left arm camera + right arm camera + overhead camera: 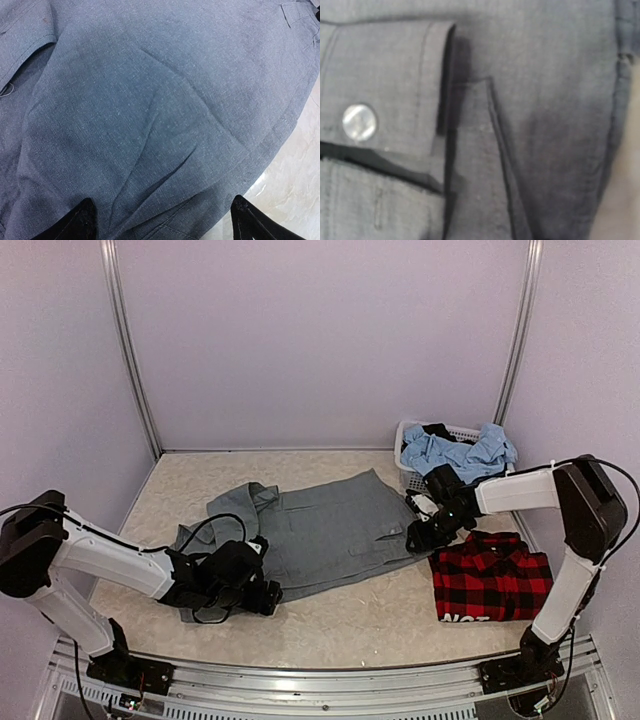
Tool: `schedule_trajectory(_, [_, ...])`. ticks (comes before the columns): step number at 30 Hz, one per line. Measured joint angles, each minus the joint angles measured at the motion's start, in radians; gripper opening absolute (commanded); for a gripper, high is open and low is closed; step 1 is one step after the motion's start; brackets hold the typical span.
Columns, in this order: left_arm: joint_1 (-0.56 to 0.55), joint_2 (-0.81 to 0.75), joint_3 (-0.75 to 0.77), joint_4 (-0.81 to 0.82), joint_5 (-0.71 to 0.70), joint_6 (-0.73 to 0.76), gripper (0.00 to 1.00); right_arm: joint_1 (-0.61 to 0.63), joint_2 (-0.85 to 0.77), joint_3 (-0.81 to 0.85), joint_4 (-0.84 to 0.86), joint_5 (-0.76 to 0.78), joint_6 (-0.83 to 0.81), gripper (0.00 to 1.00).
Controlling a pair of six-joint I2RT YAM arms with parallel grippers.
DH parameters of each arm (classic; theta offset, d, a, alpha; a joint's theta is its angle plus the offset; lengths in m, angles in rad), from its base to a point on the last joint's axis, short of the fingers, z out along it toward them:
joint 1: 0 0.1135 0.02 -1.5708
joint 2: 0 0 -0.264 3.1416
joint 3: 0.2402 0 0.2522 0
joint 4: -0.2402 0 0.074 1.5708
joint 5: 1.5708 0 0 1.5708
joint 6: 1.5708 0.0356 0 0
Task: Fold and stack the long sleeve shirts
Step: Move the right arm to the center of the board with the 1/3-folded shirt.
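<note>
- Grey shirt (330,530) is found spread on the surface (370,630), about mid-field, with the collar toward the far left. Wrinkles are noted across the body.
- Plaid shirt (490,578) is found folded into a compact rectangle on the right of the surface, just beside the grey shirt's right edge. White lettering is seen at its near edge.
- Left fingers (265,596) are set low at the near-left edge of the grey shirt. In the left wrist view, two dark tips (82,222) are seen spread wide at the bottom of the frame, with grey cloth (150,100) lying between and beyond them. A strip of pale surface (300,165) is seen at the right. Contact with the cloth cannot be told.
- Right fingers (420,537) are placed at the grey shirt's right edge, between it and the plaid shirt. The right wrist view is filled by blurred grey cloth: a cuff (385,85) with a pale button (359,121) lies over the fabric. The fingers are not caught in that view, and their spread cannot be told from overhead.
- A white basket (408,462) is noted at the far right, with a light blue garment (462,452) heaped in it.
</note>
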Motion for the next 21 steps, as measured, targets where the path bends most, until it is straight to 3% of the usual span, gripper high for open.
schedule_trajectory(10, [0.046,-0.045,0.000,-0.037,0.080,-0.001,0.94,0.021,-0.048,-0.101,0.102,-0.029,0.041,0.46])
schedule_trajectory(13, [0.075,-0.111,-0.001,-0.061,0.113,0.009,0.99,0.057,-0.080,-0.144,0.120,-0.030,0.067,0.45])
schedule_trajectory(21, [0.217,-0.311,0.000,-0.061,0.169,0.019,0.99,0.207,-0.187,-0.256,0.122,-0.001,0.182,0.45])
